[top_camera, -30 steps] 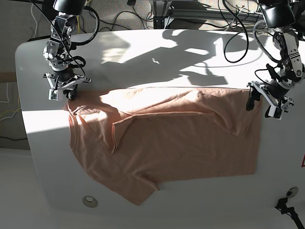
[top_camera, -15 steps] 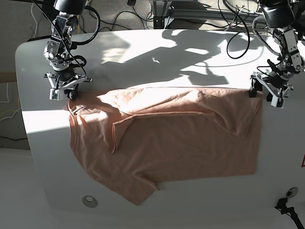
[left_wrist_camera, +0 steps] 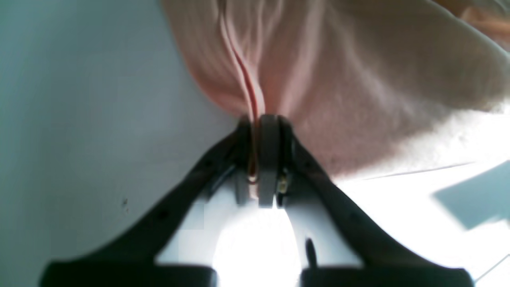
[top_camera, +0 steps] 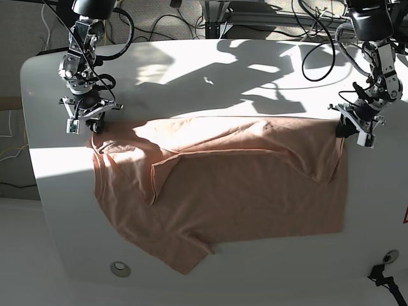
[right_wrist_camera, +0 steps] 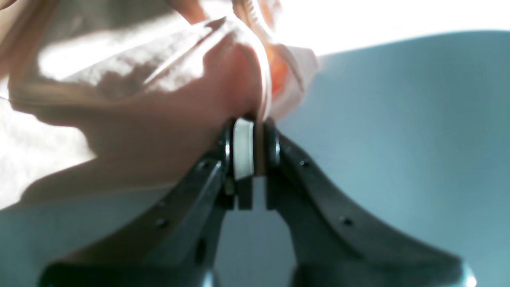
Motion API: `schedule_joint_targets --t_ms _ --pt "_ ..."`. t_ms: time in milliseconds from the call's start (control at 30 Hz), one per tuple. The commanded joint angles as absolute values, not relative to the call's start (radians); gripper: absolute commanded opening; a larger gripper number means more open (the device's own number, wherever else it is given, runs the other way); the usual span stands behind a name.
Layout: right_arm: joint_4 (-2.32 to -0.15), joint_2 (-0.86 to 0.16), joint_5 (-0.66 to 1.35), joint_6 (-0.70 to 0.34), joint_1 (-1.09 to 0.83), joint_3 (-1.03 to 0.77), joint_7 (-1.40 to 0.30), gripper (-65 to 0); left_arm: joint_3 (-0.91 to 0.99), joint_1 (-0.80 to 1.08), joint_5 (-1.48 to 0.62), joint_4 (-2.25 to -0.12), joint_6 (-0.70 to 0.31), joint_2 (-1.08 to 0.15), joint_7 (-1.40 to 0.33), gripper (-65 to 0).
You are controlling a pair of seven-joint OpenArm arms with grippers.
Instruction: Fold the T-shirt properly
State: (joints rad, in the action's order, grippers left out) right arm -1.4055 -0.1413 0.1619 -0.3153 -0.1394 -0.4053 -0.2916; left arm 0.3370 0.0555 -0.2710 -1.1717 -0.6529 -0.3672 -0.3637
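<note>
The white table [top_camera: 191, 70] carries the T-shirt [top_camera: 223, 191] spread nearly flat across its middle, long axis running from 9 o'clock to 3 o'clock in the base view, with the far edge already doubled over toward the near side and 1 sleeve poking out at about 6 o'clock. Both arms sit at that far edge, 1 at each end of the long axis, so the cloth lies toward 6 o'clock from each of them. The left gripper [top_camera: 354, 129] is at the 3 o'clock end, and its wrist view shows the jaws clenched on a pinched ridge of pink cloth that fans away from the tips toward 12 o'clock in that view. The right gripper [top_camera: 86, 118] is at the 9 o'clock end, likewise clamped on a bunched corner of the fabric, which in its wrist view spreads off toward 11 o'clock. Since neither arm is nearer than the other and each holds 1 far corner, the coming move likely turns on carrying both corners together toward 6 o'clock, across the short axis, keeping the held edge parallel to the near hem so the fold lands square.
</note>
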Motion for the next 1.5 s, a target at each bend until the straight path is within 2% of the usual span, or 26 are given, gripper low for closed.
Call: schedule_joint_targets --t_ms 0,167,367,500,767,900,1100,1233,1267,1367,1467 --pt "-1.42 -0.148 0.157 -0.321 -0.137 -0.407 -0.3 -65.0 0.334 0.062 -0.249 -1.181 -0.657 -0.377 -0.406 -65.0" --pt "-1.461 -0.148 0.157 -0.321 -0.203 -0.407 -0.3 -65.0 0.338 0.116 -0.254 -1.199 -0.661 -0.381 -0.406 -65.0" --pt "-1.577 -0.145 0.159 -0.321 -0.366 -0.407 -0.3 -65.0 0.341 0.306 -0.249 -1.385 -0.661 -0.381 -0.407 -65.0" --pt "-1.659 -0.107 0.159 -0.321 -0.479 -0.414 -0.3 -65.0 0.344 0.437 -0.249 -1.491 -0.661 -0.381 -0.407 -65.0" --pt "-1.771 -0.082 0.157 -0.321 -0.653 -0.412 -0.3 -65.0 0.481 0.61 -0.249 -1.592 -0.664 -0.381 -0.407 -65.0" --pt "-1.797 -0.081 0.157 -0.321 -0.699 -0.412 -0.3 -65.0 0.524 0.638 -0.251 -1.607 -0.698 -0.381 -0.407 -65.0" --pt "-1.804 -0.081 0.157 -0.321 -0.711 -0.409 -0.3 -65.0 0.544 0.644 -0.249 -1.607 -0.698 -0.378 -0.409 -65.0" --pt "-1.804 -0.082 0.157 -0.32 -0.708 -0.407 -0.3 -65.0 0.545 0.625 -0.249 -1.61 -0.698 -0.378 -0.472 -65.0" --pt "-1.804 -0.084 0.157 -0.317 -0.7 -0.409 -0.3 -62.7 0.549 0.607 -0.249 -1.621 -0.698 -0.378 -0.479 -58.3" --pt "-1.804 -0.085 0.157 -0.317 -0.69 -0.414 -0.3 -45.9 0.55 0.596 -0.248 -1.626 -0.698 -0.381 -0.481 -34.4" --pt "-1.833 -0.09 0.156 -0.32 -0.673 -0.414 -0.3 -33.7 0.549 0.576 -0.249 -1.646 -0.698 -0.383 -0.481 -20.1"
